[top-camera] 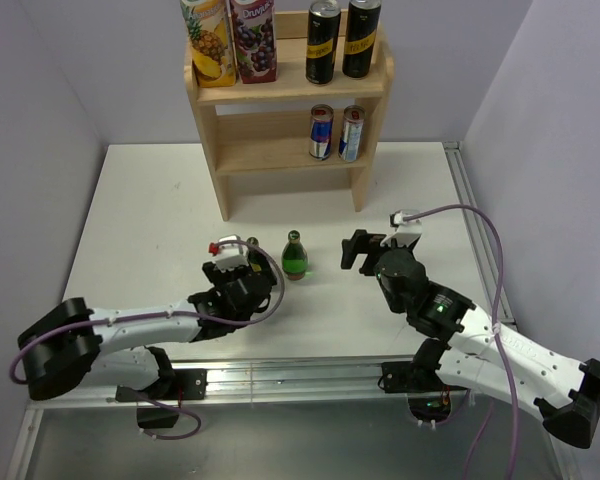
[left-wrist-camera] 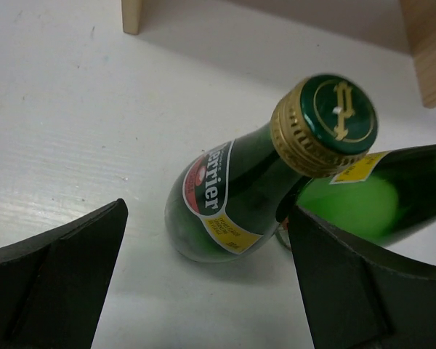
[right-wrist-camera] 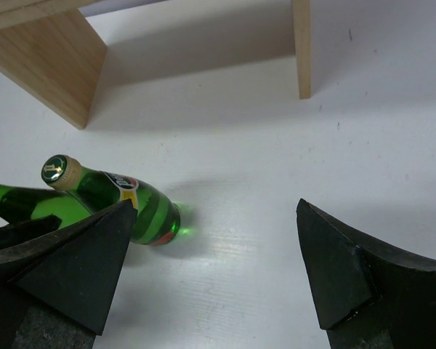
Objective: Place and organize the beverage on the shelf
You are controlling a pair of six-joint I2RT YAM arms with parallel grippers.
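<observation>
Left tool has its fingers spread wide. The left Perrier bottle stands upright in the gap between them, and the wrist view shows neither finger touching it. Just beside it, at its 3 o'clock, the right green glass bottle also stands upright on the white surface. Farther toward 3 o'clock the right tool hovers with its fingers apart and nothing between them, near the bottles but not touching them.

The shelf stands at 12 o'clock from both bottles, on the far side of the surface. Its upper tier carries, left to right:
- a pineapple juice carton
- a grape juice carton
- a left black can
- a right black can

Its lower tier carries a left blue-and-silver can and a right blue-and-silver can on its right half, with bare board at their 9 o'clock.

I judge the task well along. Six drinks are shelved and grouped by kind, and the two bottles are not yet shelved. The step in hand looks like grasping the left bottle, and the bare stretch of the lower tier seems the natural place for the pair.
</observation>
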